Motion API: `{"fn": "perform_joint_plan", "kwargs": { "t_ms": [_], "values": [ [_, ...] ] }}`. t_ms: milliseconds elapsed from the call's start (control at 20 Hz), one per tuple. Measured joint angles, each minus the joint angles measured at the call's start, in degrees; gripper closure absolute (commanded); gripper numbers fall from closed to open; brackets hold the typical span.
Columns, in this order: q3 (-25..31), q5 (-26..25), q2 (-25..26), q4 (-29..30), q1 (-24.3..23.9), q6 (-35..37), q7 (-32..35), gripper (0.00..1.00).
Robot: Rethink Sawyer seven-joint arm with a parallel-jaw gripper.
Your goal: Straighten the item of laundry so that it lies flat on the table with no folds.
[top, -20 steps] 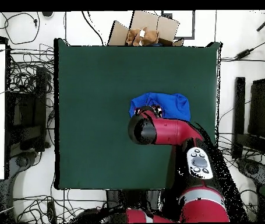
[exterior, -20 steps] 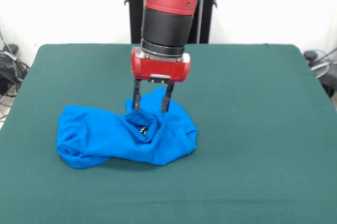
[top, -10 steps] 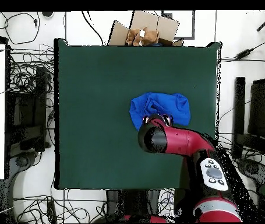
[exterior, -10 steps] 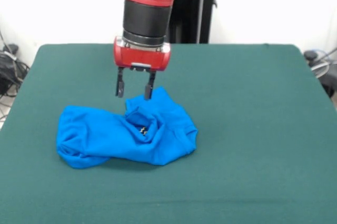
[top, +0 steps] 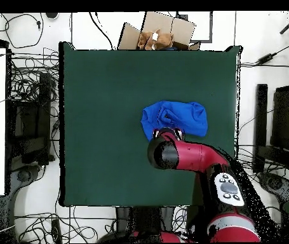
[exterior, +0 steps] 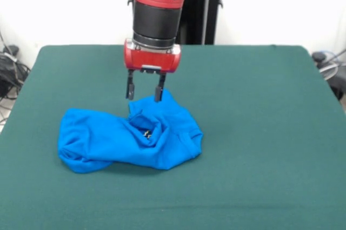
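Crumpled on the green worktop (exterior: 259,133), toward 8 o'clock from centre in the front view: the blue T-shirt (exterior: 130,138), bunched into a long lump with deep folds, a rounded bulge at its left end and a raised peak at its right. A small white-and-dark mark visible in a crease near its middle. Seen from overhead, the same T-shirt (top: 175,119) toward 2 o'clock from the worktop (top: 102,127) centre. Directly above the peak, at 12 o'clock of the cloth in the front view: the end effector (exterior: 145,92), spread apart and empty, two dark fingers (exterior: 130,87) pointing straight down, tips just over the fabric's far edge; contact impossible to tell. Above it, the red and black arm (exterior: 157,8). At 12 o'clock beyond the worktop edge overhead, a cardboard box (top: 159,32).
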Motion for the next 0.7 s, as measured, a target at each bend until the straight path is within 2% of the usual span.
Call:
{"fn": "perform_joint_plan", "kwargs": {
  "t_ms": [700],
  "values": [
    [-0.05,0.01,0.23,0.0,0.61,-1.23,0.0,0.0]
  ]
}}
